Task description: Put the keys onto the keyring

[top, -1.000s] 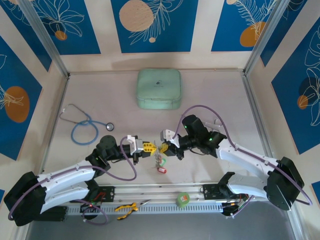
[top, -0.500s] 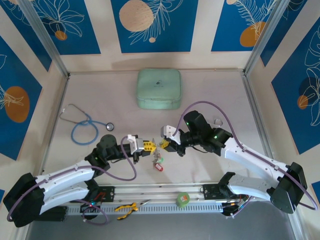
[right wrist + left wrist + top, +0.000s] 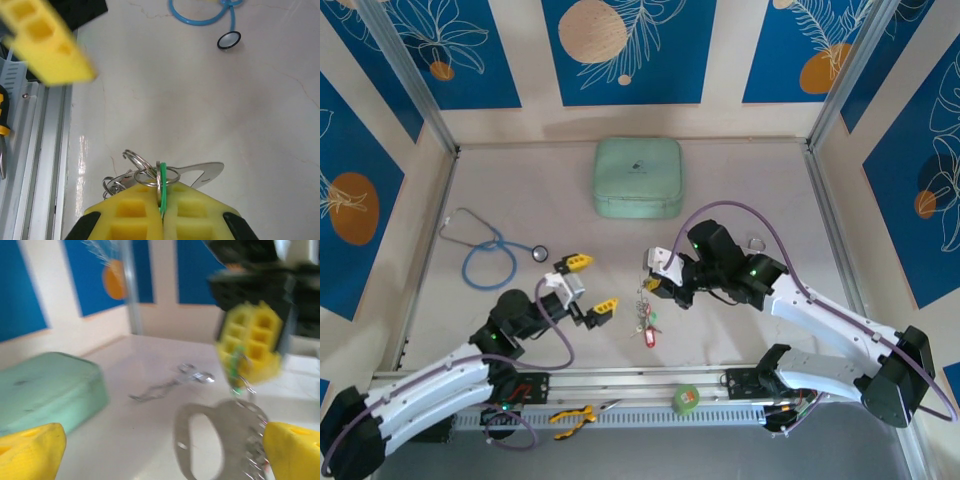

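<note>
Two yellow fingertips of the left gripper (image 3: 590, 284) stand wide apart, holding nothing, just left of the hanging bunch. We see the right gripper (image 3: 161, 200) pinched tight on the keyring (image 3: 232, 422), a green tag (image 3: 162, 185) wedged in the grip, with the keys (image 3: 642, 318) and a red tag (image 3: 650, 340) dangling below. A blue-tubed stethoscope (image 3: 485, 255) lies well off to the left on the table (image 3: 750, 190).

Left arm (image 3: 430, 382): stretched low from base, forearm angled up-right toward centre. Left pincer (image 3: 591, 284): yellow fingers spread wide apart. Right arm (image 3: 825, 318): elbow out to right, wrist reaching inward toward left. Right pincer (image 3: 649, 288): yellow pads pressed together, clamping thin green tag of small silvery metal keys (image 3: 161, 176).
</note>
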You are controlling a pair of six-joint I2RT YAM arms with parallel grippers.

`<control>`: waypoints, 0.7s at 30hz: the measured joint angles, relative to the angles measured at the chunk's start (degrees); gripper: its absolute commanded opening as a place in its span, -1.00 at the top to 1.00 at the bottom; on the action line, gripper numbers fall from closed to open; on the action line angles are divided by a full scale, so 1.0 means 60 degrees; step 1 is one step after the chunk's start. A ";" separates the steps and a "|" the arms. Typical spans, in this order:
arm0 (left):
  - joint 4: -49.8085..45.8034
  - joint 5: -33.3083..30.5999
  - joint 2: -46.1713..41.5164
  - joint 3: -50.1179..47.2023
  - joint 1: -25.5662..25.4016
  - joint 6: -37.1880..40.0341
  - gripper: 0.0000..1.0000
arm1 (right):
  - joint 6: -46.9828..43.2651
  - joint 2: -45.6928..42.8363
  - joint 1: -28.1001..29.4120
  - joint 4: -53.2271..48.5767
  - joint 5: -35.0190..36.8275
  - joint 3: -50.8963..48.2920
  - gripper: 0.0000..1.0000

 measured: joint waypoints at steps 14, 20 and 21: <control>-0.3486 -0.8102 -0.3679 0.0106 0.0051 -0.0998 -1.00 | 0.0306 0.3847 0.1249 0.2419 -0.0506 0.2896 1.00; -0.3665 -0.9103 -0.3883 0.0226 0.0051 -0.1042 -0.99 | 0.0404 0.4513 0.1013 0.3187 -0.0412 0.2255 1.00; -0.3661 -0.9158 -0.3883 0.0233 0.0051 -0.1038 -1.00 | 0.0393 0.4513 0.0878 0.3155 -0.0321 0.1967 1.00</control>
